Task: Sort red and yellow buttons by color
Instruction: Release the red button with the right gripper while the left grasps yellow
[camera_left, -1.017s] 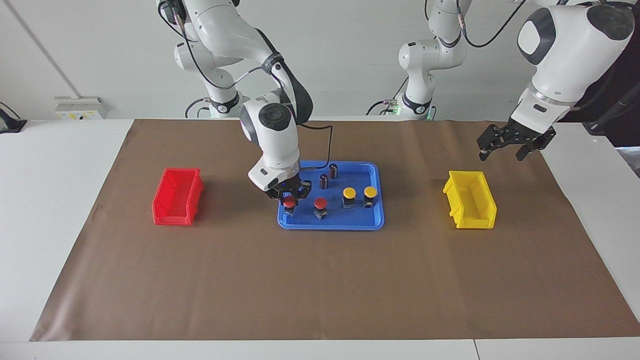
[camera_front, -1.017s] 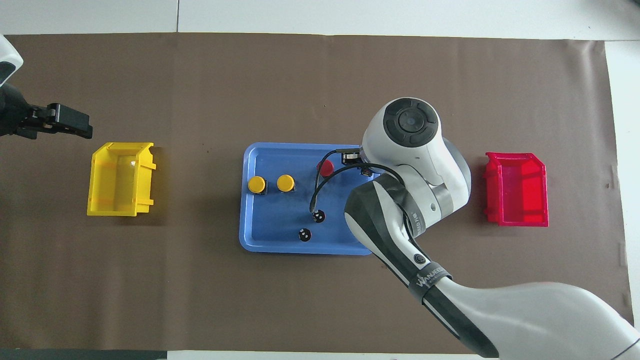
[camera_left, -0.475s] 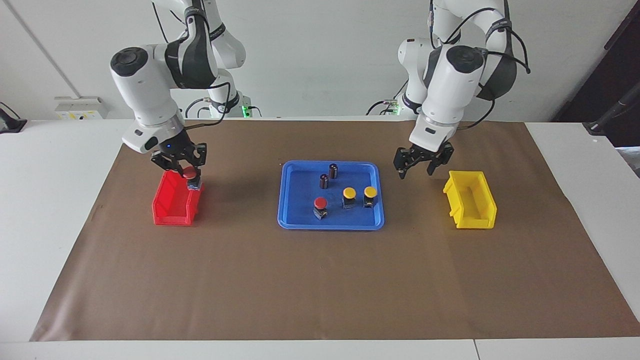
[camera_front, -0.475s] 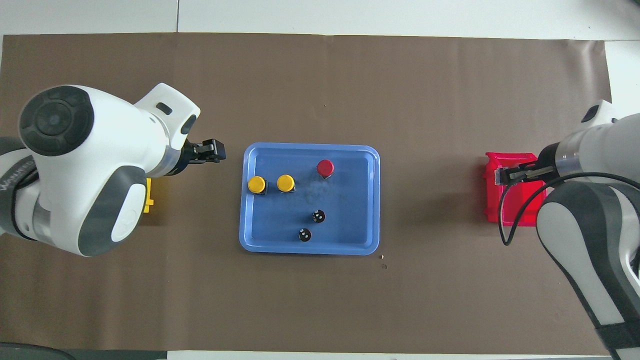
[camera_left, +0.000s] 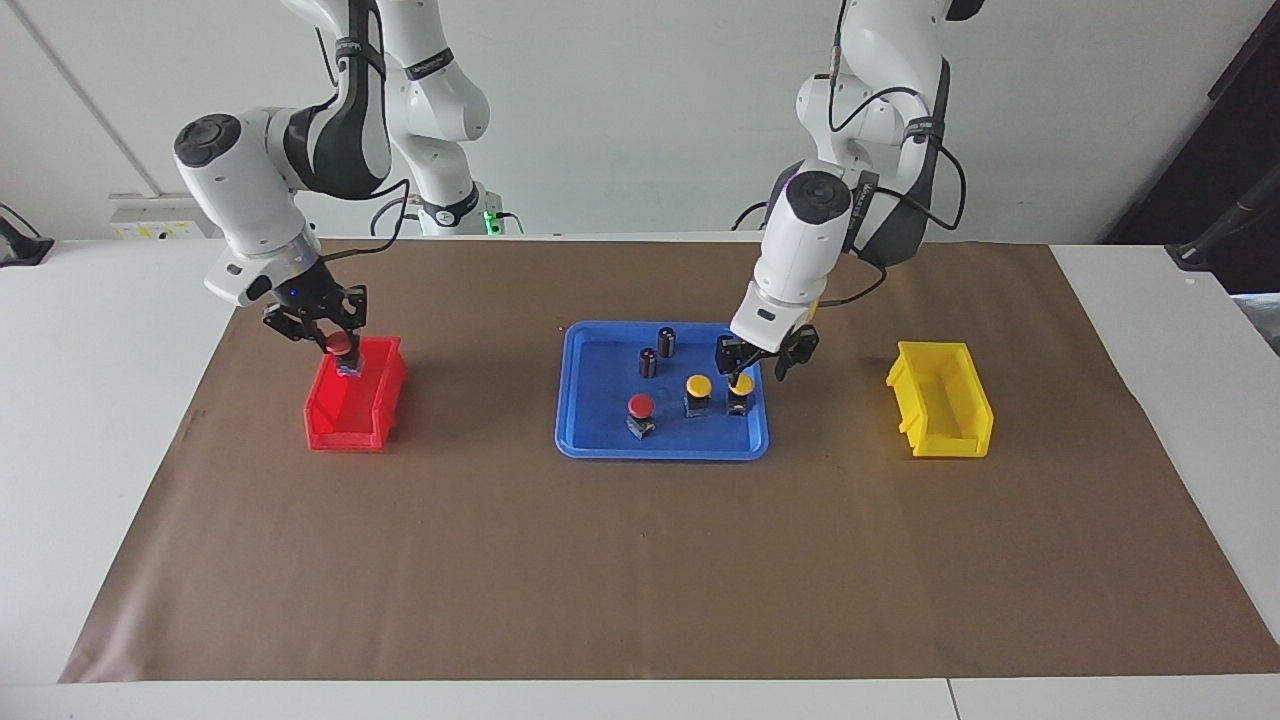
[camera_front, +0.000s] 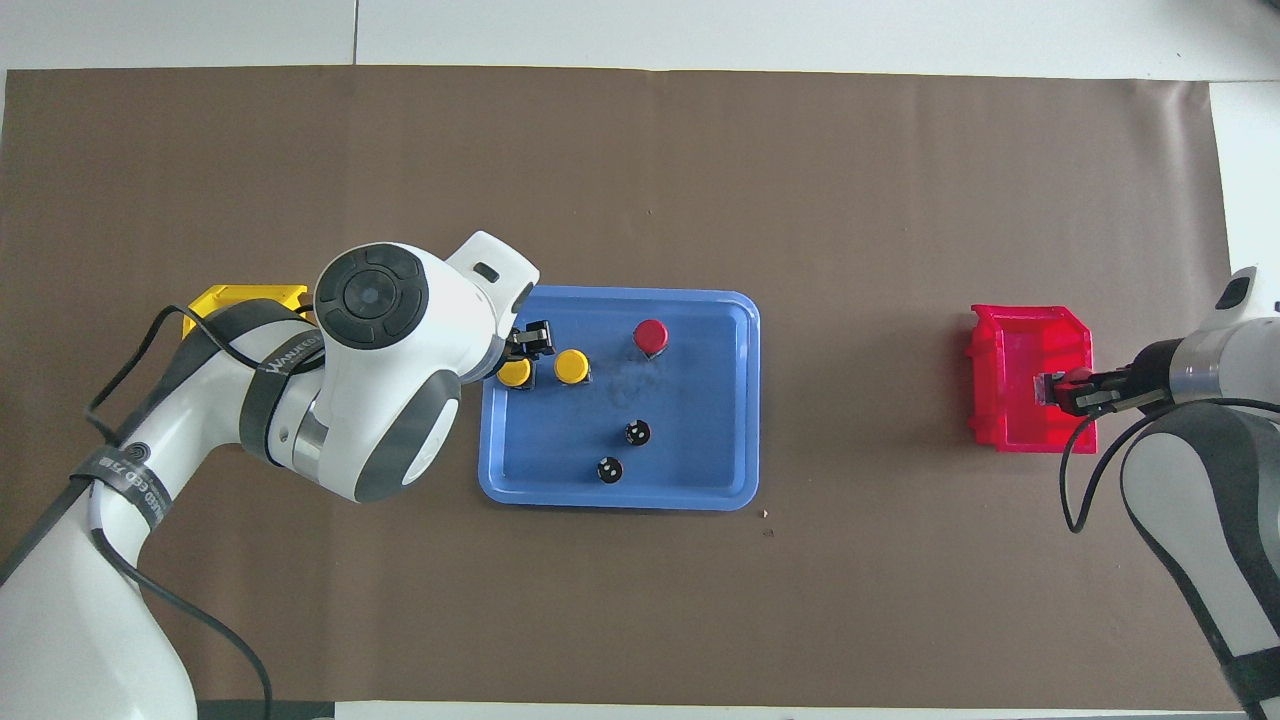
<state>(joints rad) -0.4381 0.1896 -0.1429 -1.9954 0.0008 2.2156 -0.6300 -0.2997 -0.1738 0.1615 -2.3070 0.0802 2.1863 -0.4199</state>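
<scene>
Right hand (camera_left: 341, 352) now over red bin (camera_left: 330, 425), clamped on red button (camera_left: 340, 343). Left hand (camera_left: 757, 372) newly above blue tray (camera_left: 600, 448), part-open around end yellow button (camera_left: 741, 384), grip uncertain.

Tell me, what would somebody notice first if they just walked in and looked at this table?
Probably the blue tray in the middle, with one red button, two yellow buttons and two dark cylinders on it. The right gripper holds another red-capped button over the red bin at its end of the table. The left gripper is at a yellow button, with the yellow bin waiting at its end.
</scene>
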